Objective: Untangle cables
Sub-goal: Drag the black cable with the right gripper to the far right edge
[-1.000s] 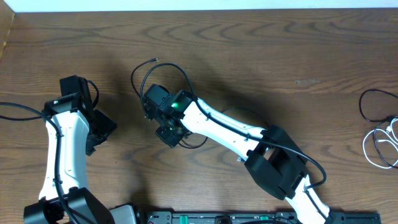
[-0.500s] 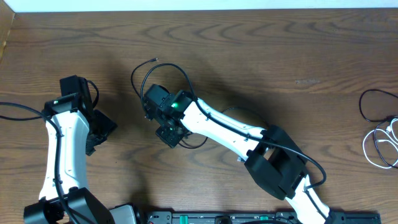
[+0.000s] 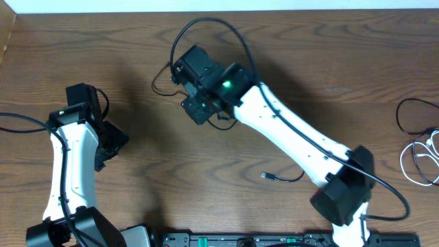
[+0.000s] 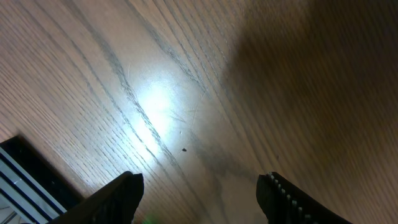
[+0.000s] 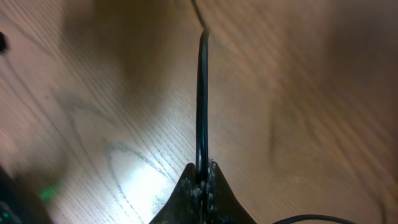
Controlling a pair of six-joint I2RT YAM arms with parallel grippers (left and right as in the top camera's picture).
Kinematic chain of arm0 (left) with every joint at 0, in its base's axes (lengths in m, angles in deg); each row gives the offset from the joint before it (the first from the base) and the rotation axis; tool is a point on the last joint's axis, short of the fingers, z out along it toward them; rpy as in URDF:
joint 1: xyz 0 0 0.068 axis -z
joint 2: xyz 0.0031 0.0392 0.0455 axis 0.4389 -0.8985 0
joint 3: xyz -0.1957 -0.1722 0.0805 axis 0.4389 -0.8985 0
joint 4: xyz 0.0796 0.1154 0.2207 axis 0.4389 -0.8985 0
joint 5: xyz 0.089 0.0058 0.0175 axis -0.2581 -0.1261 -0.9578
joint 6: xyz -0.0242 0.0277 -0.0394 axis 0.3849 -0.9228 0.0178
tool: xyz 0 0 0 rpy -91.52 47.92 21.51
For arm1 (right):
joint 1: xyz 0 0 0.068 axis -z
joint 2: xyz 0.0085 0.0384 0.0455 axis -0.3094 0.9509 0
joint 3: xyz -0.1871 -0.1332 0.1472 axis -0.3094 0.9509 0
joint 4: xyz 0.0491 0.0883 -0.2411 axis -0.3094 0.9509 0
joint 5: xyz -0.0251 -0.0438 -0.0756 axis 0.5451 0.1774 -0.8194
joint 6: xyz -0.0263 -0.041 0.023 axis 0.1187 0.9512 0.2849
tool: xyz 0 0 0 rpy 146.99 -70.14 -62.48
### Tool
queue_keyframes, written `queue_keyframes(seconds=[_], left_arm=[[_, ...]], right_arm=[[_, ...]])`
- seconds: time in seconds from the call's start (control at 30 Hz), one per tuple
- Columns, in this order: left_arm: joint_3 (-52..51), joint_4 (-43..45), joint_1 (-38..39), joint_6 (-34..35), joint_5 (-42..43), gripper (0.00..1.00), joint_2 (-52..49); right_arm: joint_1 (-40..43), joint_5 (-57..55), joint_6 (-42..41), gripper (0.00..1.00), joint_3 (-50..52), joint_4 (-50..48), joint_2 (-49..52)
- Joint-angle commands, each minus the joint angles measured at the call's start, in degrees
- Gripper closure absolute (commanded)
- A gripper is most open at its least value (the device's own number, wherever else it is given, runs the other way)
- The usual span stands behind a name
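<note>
Presently the right claw [image 5: 200, 180] is clamped tight on a thin black cable [image 5: 201, 93], which runs straight toward 12 o'clock in the wrist view. Overhead, this cable shows left of the right claw and passes beneath the arm. A second black cable [image 3: 411, 101] and a white cable [image 3: 402, 163] lie at 3 o'clock, well apart from it. The left claw [image 4: 202, 193], at 9 o'clock, stands partly open and holds nothing.

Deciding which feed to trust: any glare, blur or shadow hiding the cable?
Overhead: sharp, evenly lit, no glare. Left wrist: bright glare patch on the table, shadow upper right, no cable visible. Right wrist: black cable clamped in the right gripper stands out dark and clear; glare lower left, shadow upper left.
</note>
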Motion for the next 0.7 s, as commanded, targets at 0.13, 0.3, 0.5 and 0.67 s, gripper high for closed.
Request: queue_keyframes(seconds=[0.13,0.3,0.5,0.67], left_arm=[[0.2,-0.3,-0.2,0.1,-0.3,0.36,0.5],[0.2,-0.3,-0.2,0.1,-0.3,0.36,0.5],[0.2,-0.3,-0.2,0.1,-0.3,0.36,0.5],[0.2,-0.2,-0.2,0.1,-0.3,0.36,0.5]], right_arm=[[0.3,-0.5,0.2,0.99,-0.8,0.3,-0.7],[0.4,-2.0,0.6,0.99,-0.8,0.2,-0.7],[3.5,-9.3,0.6,0.99,-0.8,0.9,-1.6],[11.7,-13.0,1.2,0.99,-0.8,1.4,-5.5]])
